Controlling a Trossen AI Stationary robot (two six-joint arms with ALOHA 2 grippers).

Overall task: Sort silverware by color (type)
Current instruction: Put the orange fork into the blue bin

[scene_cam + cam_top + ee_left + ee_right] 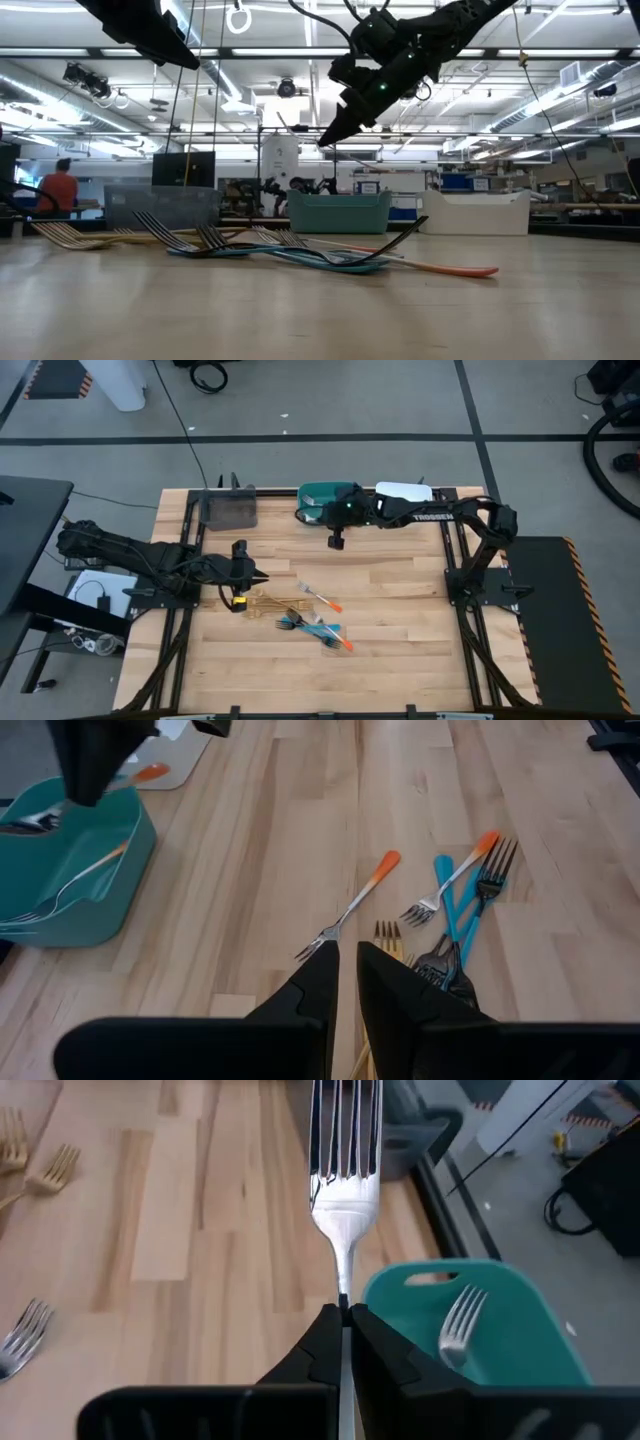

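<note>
The right gripper (343, 1320) is clamped shut on the neck of a silver fork (343, 1170), tines pointing away from the wrist, and it hangs just above the teal bin (322, 500) at the far edge of the bench (400, 650); holding the fork by its slim stem like that looks meant to let it drop cleanly into the bin once the jaws part. The teal bin already holds at least one silver fork with an orange handle (85, 875), so I judge this to be the bin for that type. To one side of the teal bin sits a grey bin (229, 509) and to the other a white bin (404, 491), presumably for the other colours. Well nearer than the teal bin, around the bench's middle, lies the unsorted pile of silverware (312, 622): gold forks (262, 603), blue-handled pieces (455, 910) and two orange-handled forks (352, 910), some crossed over each other. The left gripper (345, 965) hovers high over the gold end of that pile with its fingers nearly together and nothing between them, seemingly poised to pick the next piece. The overlapping handles could make a clean single pick awkward.
</note>
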